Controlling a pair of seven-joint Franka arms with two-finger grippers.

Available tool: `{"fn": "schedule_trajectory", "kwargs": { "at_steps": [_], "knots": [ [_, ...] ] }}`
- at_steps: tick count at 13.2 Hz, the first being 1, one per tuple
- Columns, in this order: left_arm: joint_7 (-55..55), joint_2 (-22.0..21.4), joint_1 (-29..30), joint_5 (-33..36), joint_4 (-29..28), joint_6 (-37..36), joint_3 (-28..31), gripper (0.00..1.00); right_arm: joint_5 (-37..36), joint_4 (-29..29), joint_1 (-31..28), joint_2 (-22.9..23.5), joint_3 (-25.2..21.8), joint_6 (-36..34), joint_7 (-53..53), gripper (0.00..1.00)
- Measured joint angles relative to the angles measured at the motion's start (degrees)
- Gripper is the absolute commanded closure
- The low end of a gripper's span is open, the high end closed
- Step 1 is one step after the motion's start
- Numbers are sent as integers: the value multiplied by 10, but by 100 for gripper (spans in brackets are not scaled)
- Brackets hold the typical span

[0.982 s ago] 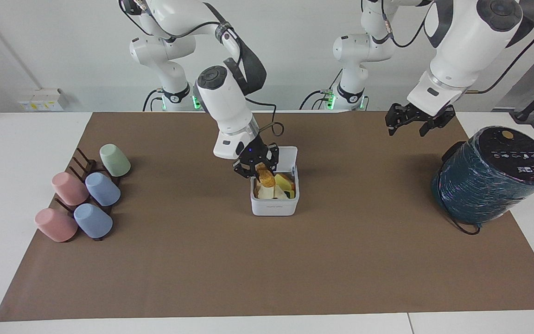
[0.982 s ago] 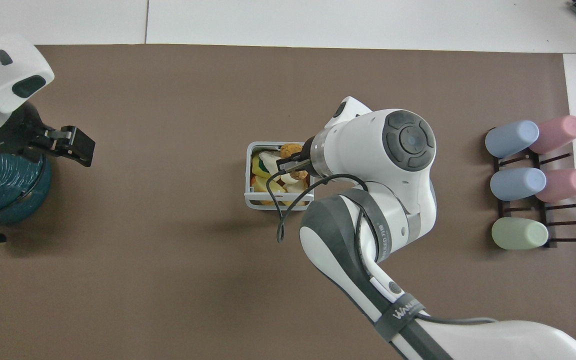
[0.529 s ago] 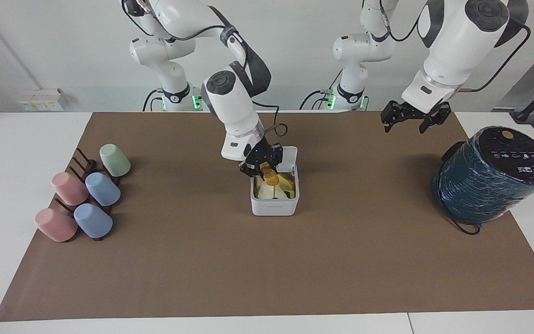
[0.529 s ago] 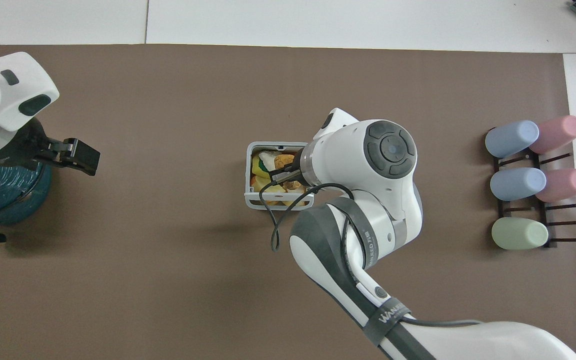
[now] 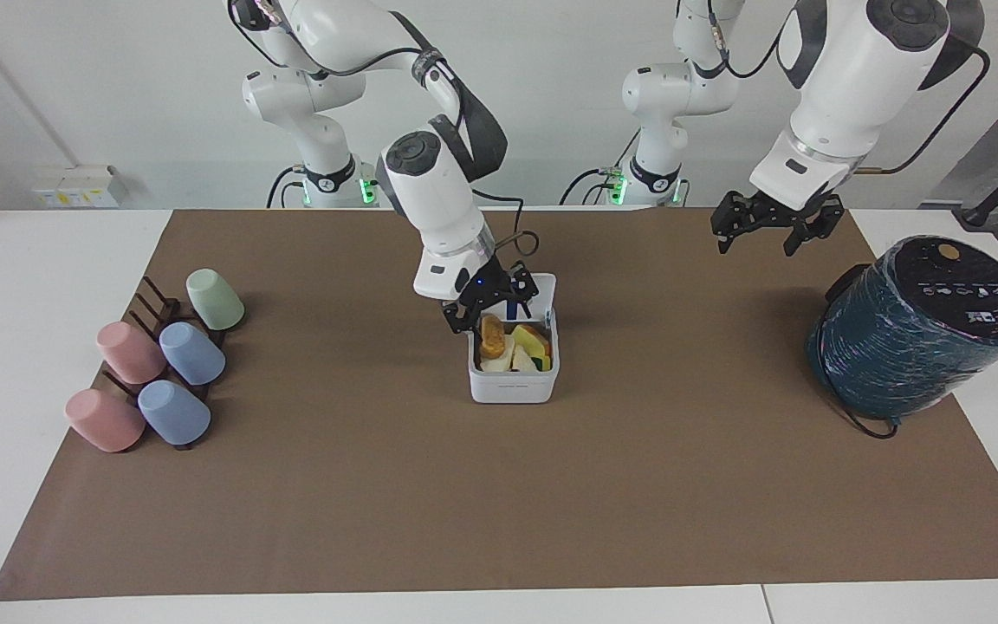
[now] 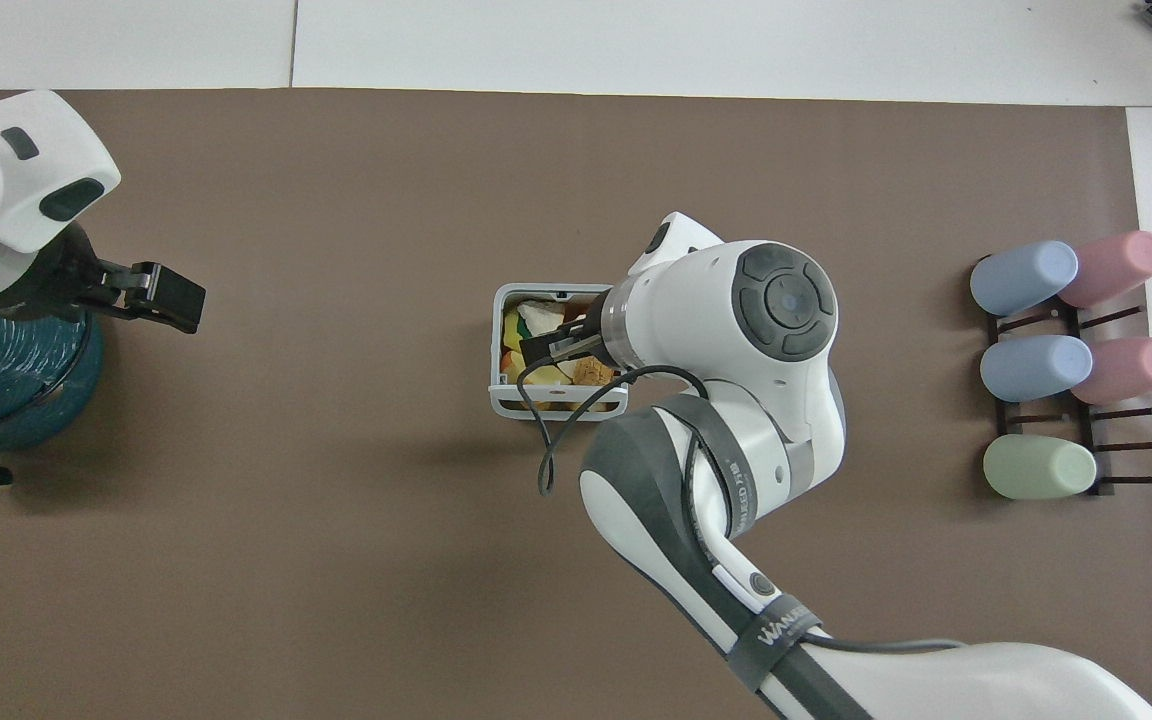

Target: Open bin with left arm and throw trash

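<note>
White bin holds trash — right gripper spread above; overhead hides it; left gripper spread.

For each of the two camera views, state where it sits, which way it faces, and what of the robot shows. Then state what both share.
Facing view: high across the table, looking toward the robots; both arms and their bases show, right tool over the bin, left tool in the air near the teal cylinder.
Overhead view: high above the robots' end, looking steeply down; the arms enter from the bottom and side edges.
Shared: the bin, the trash inside it, the cups on their rack, both tools, half a turn apart.
</note>
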Motion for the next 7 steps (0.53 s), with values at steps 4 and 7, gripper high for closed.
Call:
{"fn": "schedule_trajectory", "kwargs": {
  "at_steps": [4, 7],
  "knots": [
    [0, 0, 0, 0, -2, 10, -1, 0, -6, 7, -8, -2, -17, 8, 0, 0],
    [0, 0, 0, -7, -5, 21, -3, 0, -82, 20, -58, -17, -27, 11, 0, 0]
  ]
}}
